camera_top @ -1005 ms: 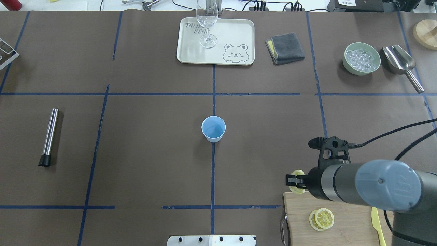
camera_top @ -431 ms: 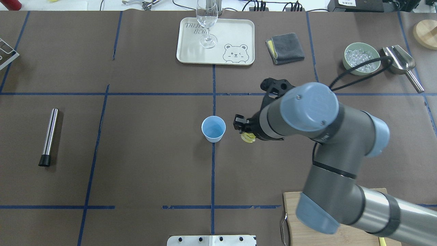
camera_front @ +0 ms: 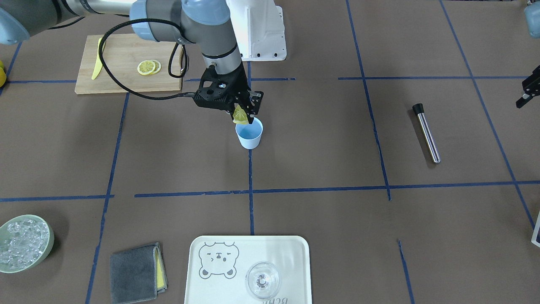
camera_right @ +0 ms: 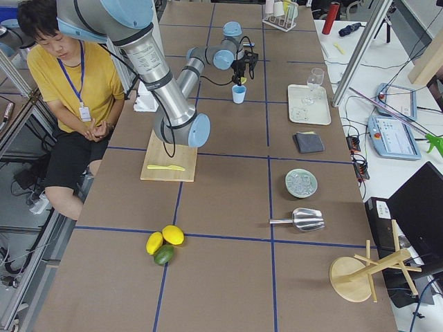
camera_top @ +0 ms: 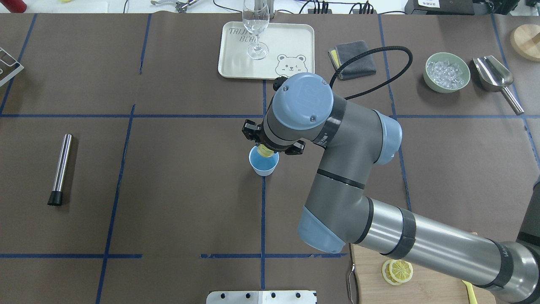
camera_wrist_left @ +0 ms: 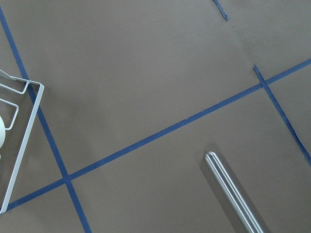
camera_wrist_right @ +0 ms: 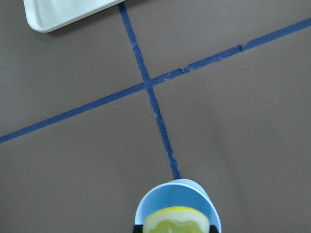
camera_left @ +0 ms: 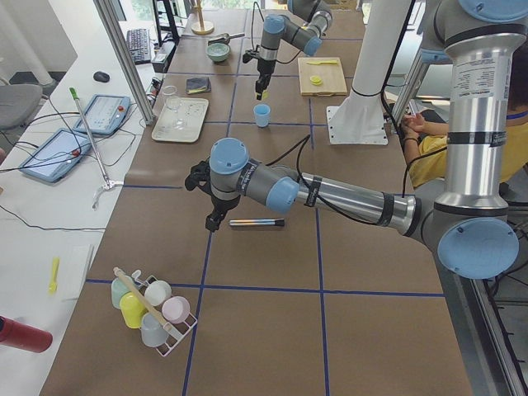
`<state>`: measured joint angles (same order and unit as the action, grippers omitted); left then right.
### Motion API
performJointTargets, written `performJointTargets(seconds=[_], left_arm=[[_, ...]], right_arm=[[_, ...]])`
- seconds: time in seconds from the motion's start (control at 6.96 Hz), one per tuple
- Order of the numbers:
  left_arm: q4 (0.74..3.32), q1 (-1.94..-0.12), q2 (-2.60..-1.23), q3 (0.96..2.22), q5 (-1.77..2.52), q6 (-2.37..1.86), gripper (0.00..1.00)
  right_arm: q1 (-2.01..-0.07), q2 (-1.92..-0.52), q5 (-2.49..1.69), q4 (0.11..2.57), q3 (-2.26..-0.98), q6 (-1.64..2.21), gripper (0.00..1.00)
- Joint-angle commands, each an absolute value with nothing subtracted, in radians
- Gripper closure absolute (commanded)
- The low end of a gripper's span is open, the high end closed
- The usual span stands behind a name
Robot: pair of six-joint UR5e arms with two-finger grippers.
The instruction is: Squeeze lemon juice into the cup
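In the last second I had swung my right hand (camera_front: 244,115) from the cutting board (camera_front: 122,82) across the worktop (camera_front: 320,143); it was clamped on the lemon (camera_front: 239,115), which hung just over the cup (camera_front: 249,138); squeezing looked due next

Right arm (camera_top: 354,126) is stretched out to mid-table with the elbow bent and the wrist pointing straight down. The right gripper (camera_front: 244,113) is clamped on the lemon (camera_front: 239,116). Left arm (camera_left: 346,196) reaches out high, left gripper (camera_left: 213,218) aimed down, and I honestly can't tell whether it's open.
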<state>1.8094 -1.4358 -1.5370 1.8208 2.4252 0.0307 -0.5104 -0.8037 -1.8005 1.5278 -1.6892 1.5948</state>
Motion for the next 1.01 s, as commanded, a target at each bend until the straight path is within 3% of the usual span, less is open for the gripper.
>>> performJointTargets(seconds=[0.0, 0.86], left_arm=[[1.821, -1.436, -1.537, 1.819, 2.425, 0.029, 0.0], [1.824, -1.436, -1.537, 1.821, 2.425, 0.029, 0.0]], right_arm=[[-0.511, -0.785, -1.801, 1.503, -1.635, 1.595, 0.5], [-0.482, -0.798, -1.801, 1.5, -1.634, 1.597, 0.39]])
